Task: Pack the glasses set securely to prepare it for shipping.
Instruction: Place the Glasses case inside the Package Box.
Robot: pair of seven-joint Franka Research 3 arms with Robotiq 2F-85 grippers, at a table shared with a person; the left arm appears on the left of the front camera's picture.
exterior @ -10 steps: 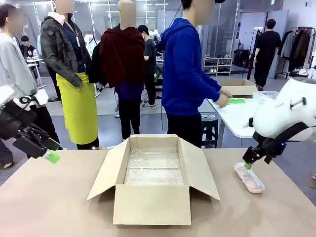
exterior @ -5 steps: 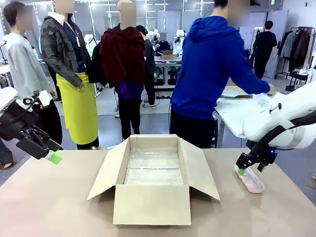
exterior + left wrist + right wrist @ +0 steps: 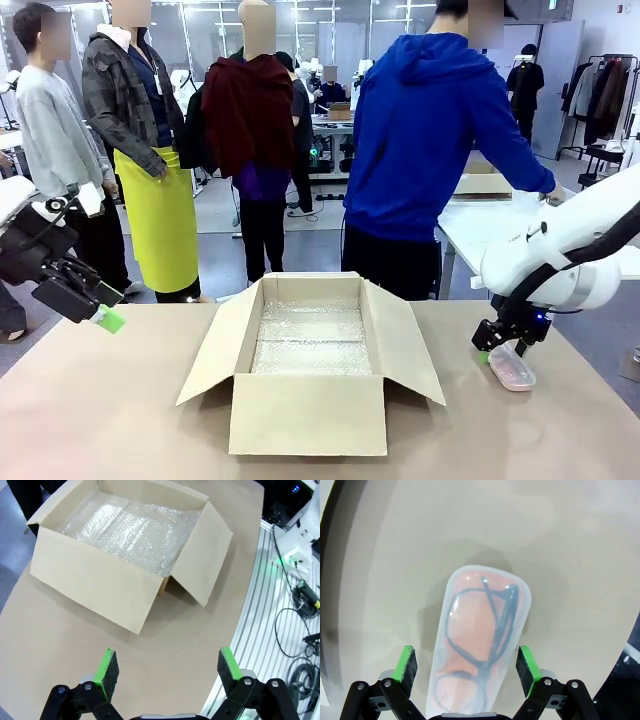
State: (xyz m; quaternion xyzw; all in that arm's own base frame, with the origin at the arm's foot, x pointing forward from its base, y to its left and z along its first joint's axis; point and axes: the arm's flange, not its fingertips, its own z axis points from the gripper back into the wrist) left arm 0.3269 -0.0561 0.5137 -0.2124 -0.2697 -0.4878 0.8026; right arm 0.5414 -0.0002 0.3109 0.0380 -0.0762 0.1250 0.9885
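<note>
Standing on the tan table (image 3: 110, 420) in a crowded workroom, the cardboard box (image 3: 305, 415) holds bubble wrap (image 3: 312, 340); right of it, the right gripper (image 3: 466, 662), jaws spread, straddles the pink case (image 3: 482, 630); the left gripper (image 3: 167, 666) gapes empty.

Left gripper (image 3: 165, 667) hangs open, up high; right gripper (image 3: 465, 664) open, down low, pointing downward

I'm seeing the box (image 3: 310, 400) sitting mid-table (image 3: 100, 420), bubble wrap (image 3: 312, 340) lying in it. The glasses case (image 3: 513, 370) is lying at its three o'clock, my right gripper (image 3: 466, 664) straddling it; my left gripper (image 3: 167, 666) is hovering at nine o'clock.
</note>
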